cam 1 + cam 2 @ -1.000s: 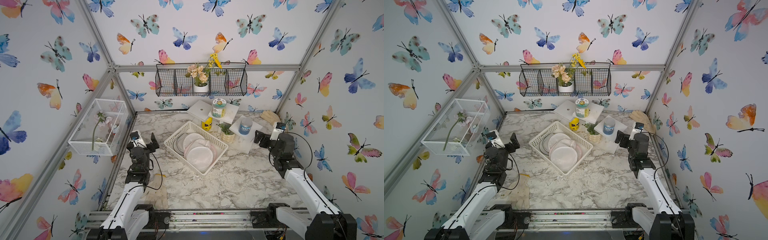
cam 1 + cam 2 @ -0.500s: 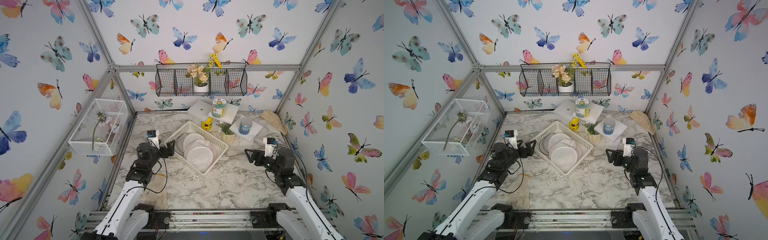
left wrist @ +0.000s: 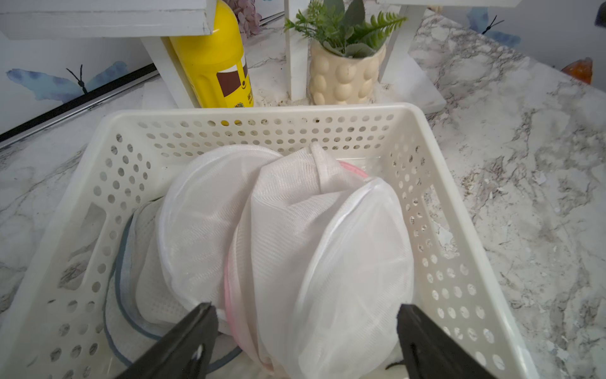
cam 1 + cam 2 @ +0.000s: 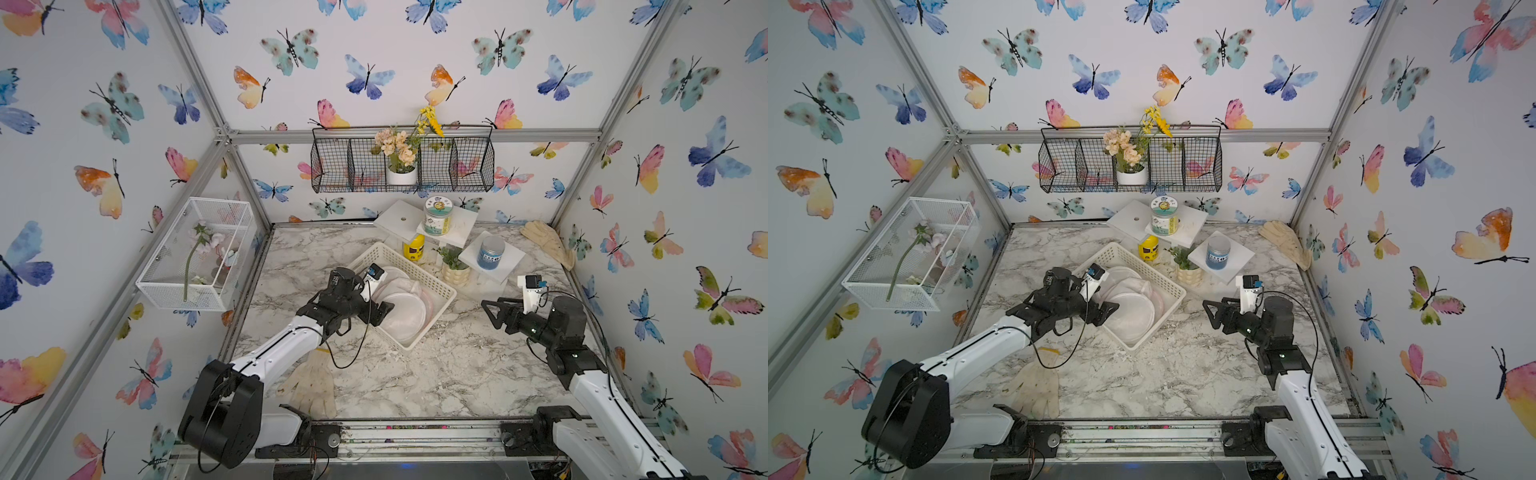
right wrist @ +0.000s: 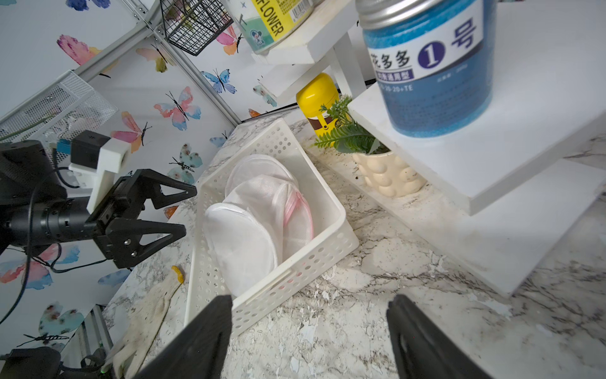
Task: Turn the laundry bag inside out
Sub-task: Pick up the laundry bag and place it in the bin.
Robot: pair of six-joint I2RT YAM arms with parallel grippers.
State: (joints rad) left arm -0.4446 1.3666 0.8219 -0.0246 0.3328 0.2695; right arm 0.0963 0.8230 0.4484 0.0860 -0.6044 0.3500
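Observation:
Several round mesh bags lie stacked in a white perforated basket [image 4: 415,266] [image 4: 1142,262] at mid-table. The topmost white laundry bag [image 4: 405,311] [image 4: 1133,311] [image 3: 328,246] [image 5: 242,242] leans on a pink-trimmed one, with a blue-trimmed one underneath. My left gripper [image 4: 384,309] [image 4: 1111,309] [image 3: 303,308] [image 5: 190,210] is open at the basket's left edge, its jaws spread either side of the top bag and not pinching it. My right gripper [image 4: 489,311] [image 4: 1210,311] [image 5: 310,302] is open over bare marble right of the basket, holding nothing.
A pale glove [image 4: 311,386] lies on the table under the left arm, and another [image 4: 548,241] at the back right. Behind the basket stand a yellow bottle [image 4: 413,248], a potted plant [image 4: 455,272] and white risers carrying a blue jar [image 4: 490,252]. A wire cage [image 4: 195,253] juts from the left wall.
Both arms have swung in from the table's sides toward the basket. The left gripper now reaches over the basket's edge, and both grippers have narrowed slightly.

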